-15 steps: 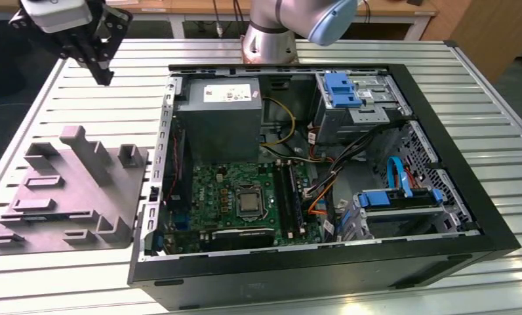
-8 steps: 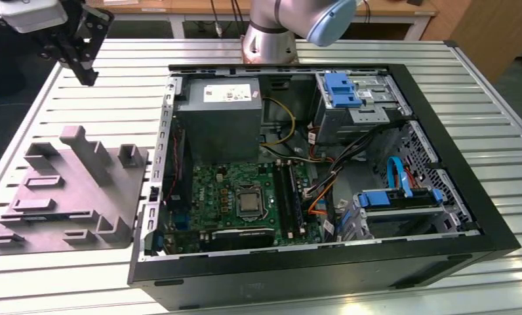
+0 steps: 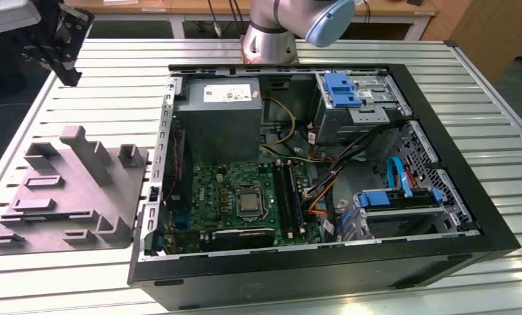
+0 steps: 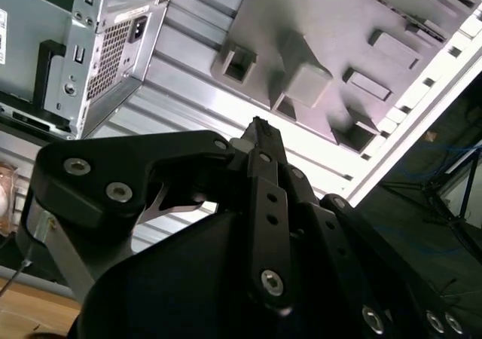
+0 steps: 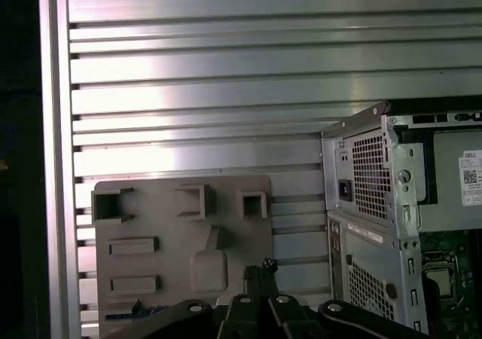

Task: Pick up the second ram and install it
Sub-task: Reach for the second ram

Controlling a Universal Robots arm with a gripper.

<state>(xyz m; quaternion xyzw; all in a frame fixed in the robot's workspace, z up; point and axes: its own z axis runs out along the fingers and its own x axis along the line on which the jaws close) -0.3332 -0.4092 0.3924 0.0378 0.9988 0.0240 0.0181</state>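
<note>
Approach step, I judge: gripper (image 3: 67, 77) hovers at grey fixture's (image 3: 64, 197) 12 o'clock, fingers (image 4: 263, 175) closed on nothing; grasping needs them opened.

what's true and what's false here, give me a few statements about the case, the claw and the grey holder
The computer case lies open on the slatted table. True.
The claw is down inside the case. False: it is above the table, at the exterior view's left of the case.
The grey holder sits at the exterior view's left of the case. True.
The motherboard is red. False: it is green.
</note>
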